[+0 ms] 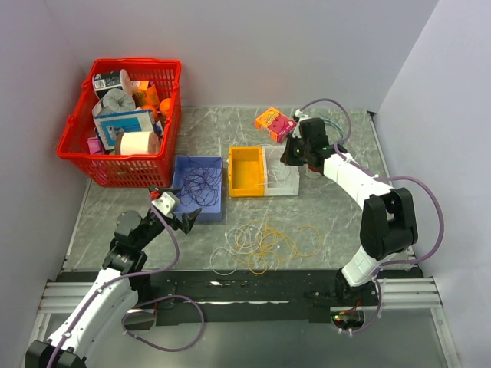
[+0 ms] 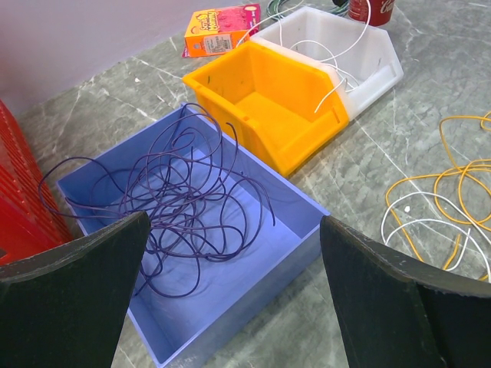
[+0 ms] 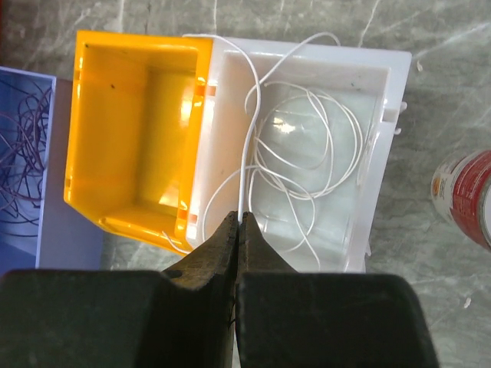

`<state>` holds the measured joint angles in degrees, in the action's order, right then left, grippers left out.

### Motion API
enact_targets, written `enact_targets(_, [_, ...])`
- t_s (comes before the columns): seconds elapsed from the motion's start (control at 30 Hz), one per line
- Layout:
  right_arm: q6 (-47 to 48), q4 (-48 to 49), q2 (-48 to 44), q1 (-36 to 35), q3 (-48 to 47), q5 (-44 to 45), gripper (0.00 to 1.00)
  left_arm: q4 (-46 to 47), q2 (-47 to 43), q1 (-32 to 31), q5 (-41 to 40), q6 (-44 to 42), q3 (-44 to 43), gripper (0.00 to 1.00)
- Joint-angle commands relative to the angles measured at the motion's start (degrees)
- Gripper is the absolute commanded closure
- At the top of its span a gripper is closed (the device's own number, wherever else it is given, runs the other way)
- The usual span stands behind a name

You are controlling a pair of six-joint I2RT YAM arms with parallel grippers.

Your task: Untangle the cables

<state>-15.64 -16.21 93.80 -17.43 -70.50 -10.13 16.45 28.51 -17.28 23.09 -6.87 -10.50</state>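
No legible print on the orange box [image 2: 222, 29] or red can [image 3: 465, 196]

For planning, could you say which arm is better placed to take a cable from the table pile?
Probably left: the left end effector is open, near the pile; the right end effector is shut on a white cable.

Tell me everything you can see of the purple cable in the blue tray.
The purple cable is thin, floppy, dark-purple wire tangled in many loose, crossing loops. It lies inside the open blue tray, with a few loops arching above the rim and past its left corner. The left gripper hovers open near it; nothing holds it.
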Motion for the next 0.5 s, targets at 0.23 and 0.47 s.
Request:
enact_targets(0.23, [-1.68,-1.72,-1.08,-1.03,3.44,2.13,1.0,1.48,0.58,0.4,0.81,-0.69,0.31,0.01])
enact_targets(0.47, [-0.18,-2.25,-0.28,-1.29,1.16,2.83,0.81,0.69,0.4,0.4,0.73,-0.86,-0.04,0.01])
